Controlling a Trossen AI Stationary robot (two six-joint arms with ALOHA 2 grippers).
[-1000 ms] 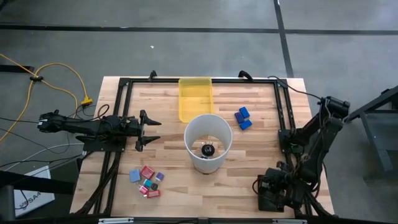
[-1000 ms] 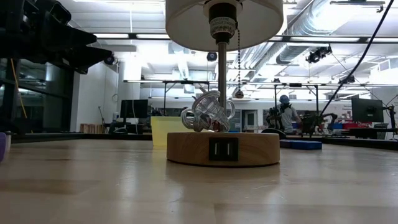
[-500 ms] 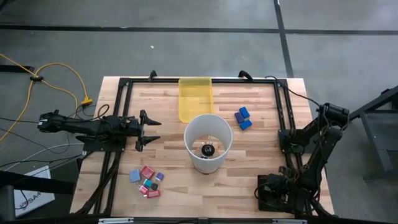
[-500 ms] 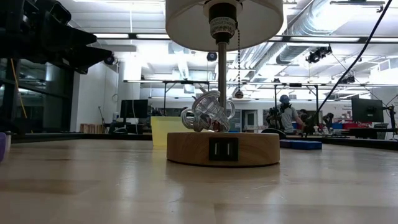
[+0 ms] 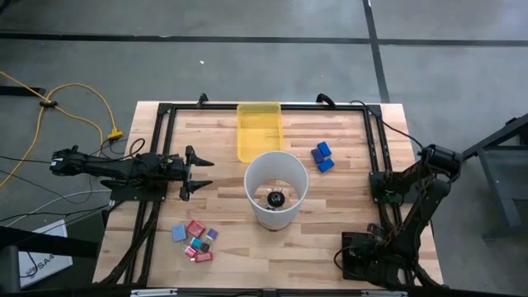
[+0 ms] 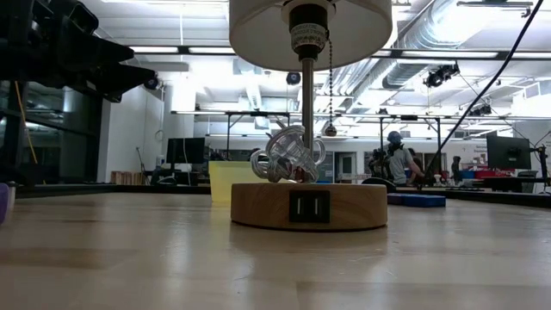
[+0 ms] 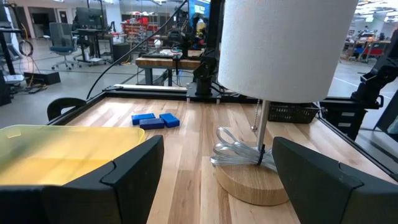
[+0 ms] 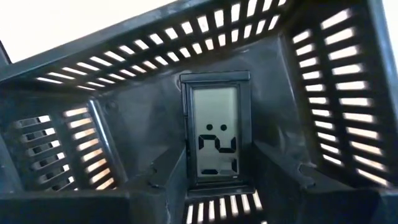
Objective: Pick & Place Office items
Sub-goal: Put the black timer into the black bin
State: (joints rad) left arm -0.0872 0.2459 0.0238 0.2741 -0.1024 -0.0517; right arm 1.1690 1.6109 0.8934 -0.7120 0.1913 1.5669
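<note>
The small office items (image 5: 195,239) lie in a loose cluster on the table's near left: pink, red, purple and light blue pieces. Three bigger bright-blue pieces (image 5: 322,157) (image 7: 155,119) lie right of centre. The yellow tray (image 5: 259,130) (image 7: 62,152) sits at the far middle. My left gripper (image 5: 198,173) (image 7: 214,180) hovers open at the table's left, pointing at the lamp and touching nothing. My right arm (image 5: 421,194) is folded at the near right corner, with its gripper down at a black slatted basket (image 5: 363,262) (image 8: 205,93).
A lamp stands mid-table: a white shade (image 5: 275,188) (image 7: 283,50) on a metal stem and a round wooden base (image 6: 308,205). A black frame (image 5: 161,115) runs round the table edges. Bare wood lies between lamp and item cluster. A person (image 6: 398,159) stands far behind.
My right arm has folded lower, its elbow sinking toward the table's near edge and its gripper end dropping further at the black basket in the near right corner. The left arm and all items have stayed still.
</note>
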